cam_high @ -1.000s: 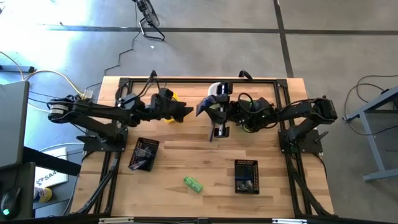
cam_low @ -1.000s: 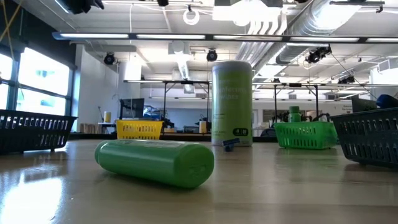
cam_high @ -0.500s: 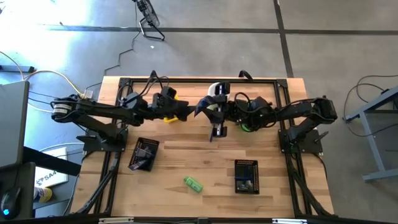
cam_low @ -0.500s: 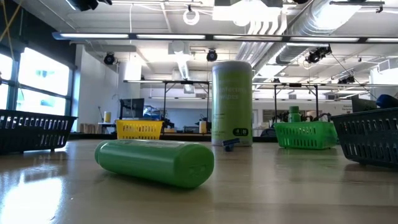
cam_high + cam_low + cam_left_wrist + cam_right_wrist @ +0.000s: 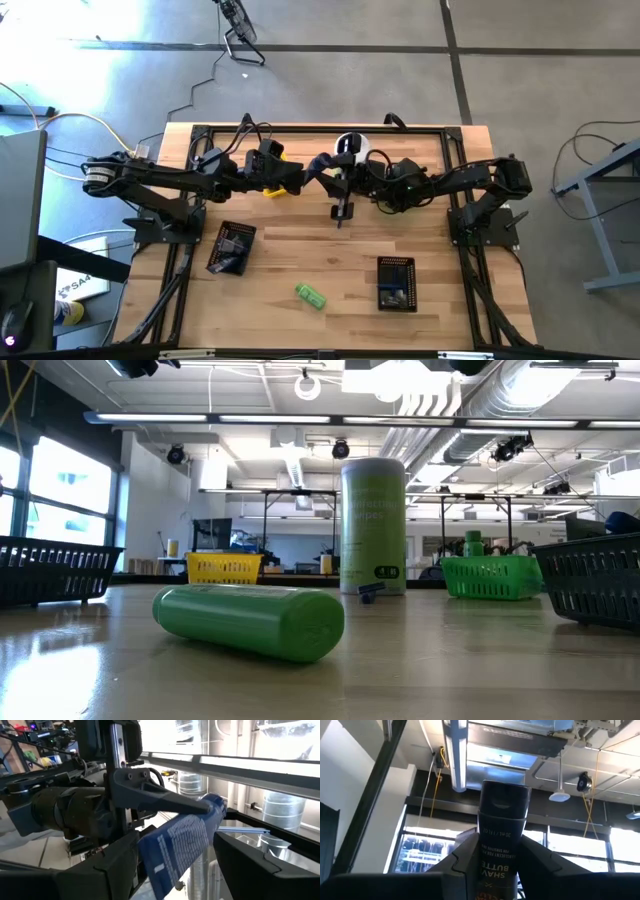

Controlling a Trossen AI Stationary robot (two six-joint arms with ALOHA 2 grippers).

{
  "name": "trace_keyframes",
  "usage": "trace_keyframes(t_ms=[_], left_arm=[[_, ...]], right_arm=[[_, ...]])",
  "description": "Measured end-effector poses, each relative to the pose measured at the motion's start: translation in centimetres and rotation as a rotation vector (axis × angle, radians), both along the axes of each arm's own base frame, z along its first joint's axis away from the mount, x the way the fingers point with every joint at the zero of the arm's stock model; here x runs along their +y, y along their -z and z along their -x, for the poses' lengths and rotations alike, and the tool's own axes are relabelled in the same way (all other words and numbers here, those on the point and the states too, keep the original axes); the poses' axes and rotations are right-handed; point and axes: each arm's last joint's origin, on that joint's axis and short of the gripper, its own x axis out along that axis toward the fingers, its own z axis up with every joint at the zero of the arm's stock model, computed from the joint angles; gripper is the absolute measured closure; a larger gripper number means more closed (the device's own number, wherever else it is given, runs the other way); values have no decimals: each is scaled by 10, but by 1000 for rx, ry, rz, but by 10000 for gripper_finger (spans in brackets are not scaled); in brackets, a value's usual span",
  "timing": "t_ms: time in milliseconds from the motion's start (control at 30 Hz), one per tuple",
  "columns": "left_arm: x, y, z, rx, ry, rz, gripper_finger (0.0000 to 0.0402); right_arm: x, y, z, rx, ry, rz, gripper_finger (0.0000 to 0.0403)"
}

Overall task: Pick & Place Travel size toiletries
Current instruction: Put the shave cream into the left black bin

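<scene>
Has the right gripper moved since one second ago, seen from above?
Yes. In the high view the right gripper, holding the dark shave butter bottle, has shifted toward the left arm.

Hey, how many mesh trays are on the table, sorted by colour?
Black trays: 2
Yellow tray: 1
Green tray: 1
Total: 4
</scene>
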Motion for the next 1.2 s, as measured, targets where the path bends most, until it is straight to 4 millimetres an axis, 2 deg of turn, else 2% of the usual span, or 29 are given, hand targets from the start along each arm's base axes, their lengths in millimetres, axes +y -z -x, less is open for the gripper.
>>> trace_keyframes(t_ms=[167,433,900,1200], left_arm=[[0,0,0,0,19,1,151],[-1,0,0,1,32,19,159],[-1,0,0,0,32,20,295],[-1,-1,1,-6,35,21,345]], right_arm=[[-4,-5,-1,-10,13,9,298],[-5,-2,-4,29,3,-8,298],[-4,-3,-3,21,0,-4,298],[-4,-4,-2,2,13,11,298]])
